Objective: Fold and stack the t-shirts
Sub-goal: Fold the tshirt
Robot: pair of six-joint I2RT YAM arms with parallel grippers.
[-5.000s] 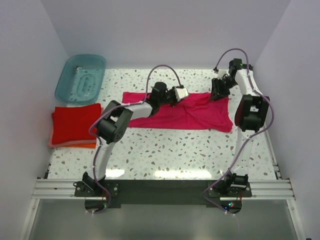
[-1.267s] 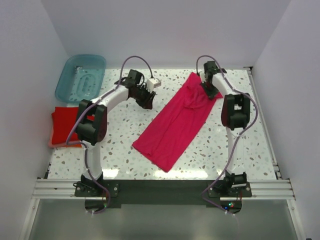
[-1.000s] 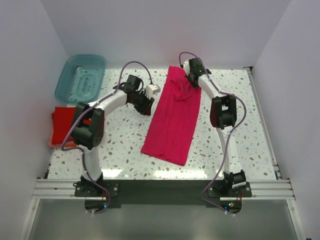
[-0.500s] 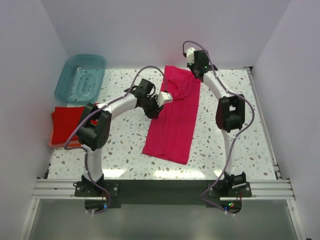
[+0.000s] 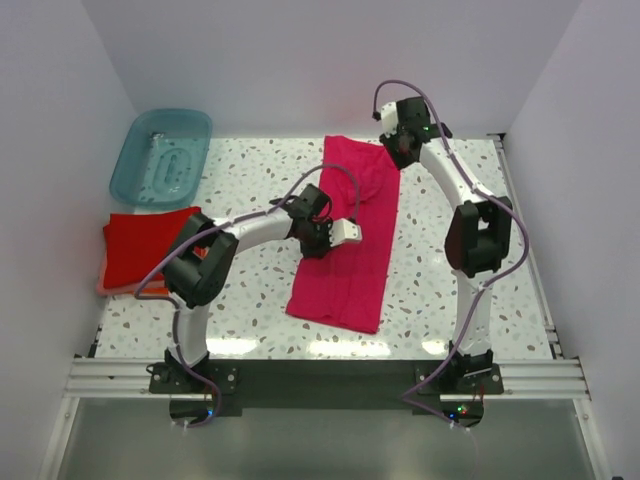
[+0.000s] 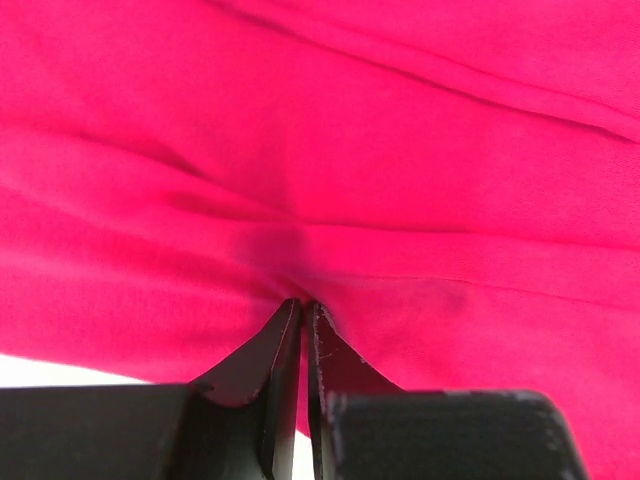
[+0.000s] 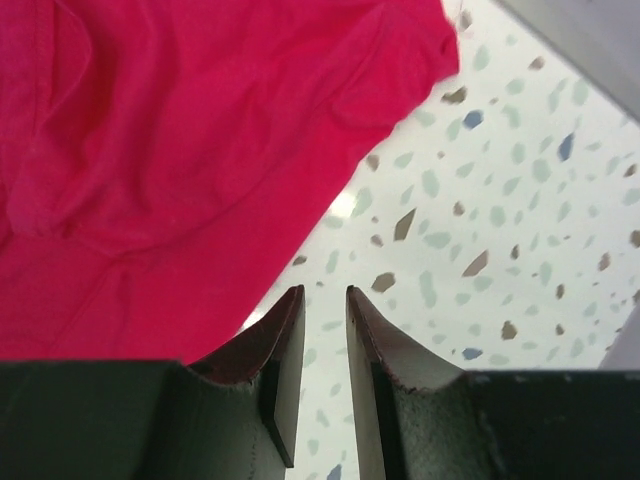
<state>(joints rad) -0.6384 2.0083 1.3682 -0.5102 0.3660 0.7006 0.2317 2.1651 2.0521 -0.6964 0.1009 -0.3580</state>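
Note:
A magenta-pink t-shirt [image 5: 352, 272] lies as a long strip down the middle of the table, from the back edge toward the front. My left gripper [image 5: 314, 243] sits at the strip's left edge, halfway along. In the left wrist view the left gripper [image 6: 303, 302] is shut on a pinch of the magenta cloth [image 6: 400, 150]. My right gripper [image 5: 399, 154] hovers at the strip's far right corner. In the right wrist view the right gripper [image 7: 324, 290] stands open over bare table, just beside the shirt's edge [image 7: 180, 150]. A folded red t-shirt [image 5: 148, 245] rests on an orange one [image 5: 150, 290] at the left.
A translucent teal tub [image 5: 162, 155] stands at the back left corner. White walls close in the table on the left, back and right. The speckled tabletop [image 5: 470, 290] shows bare right of the strip and between the strip and the folded stack.
The left gripper has moved right onto the shirt's left edge and closed on the cloth. The right gripper has let go of the shirt's far end and risen.

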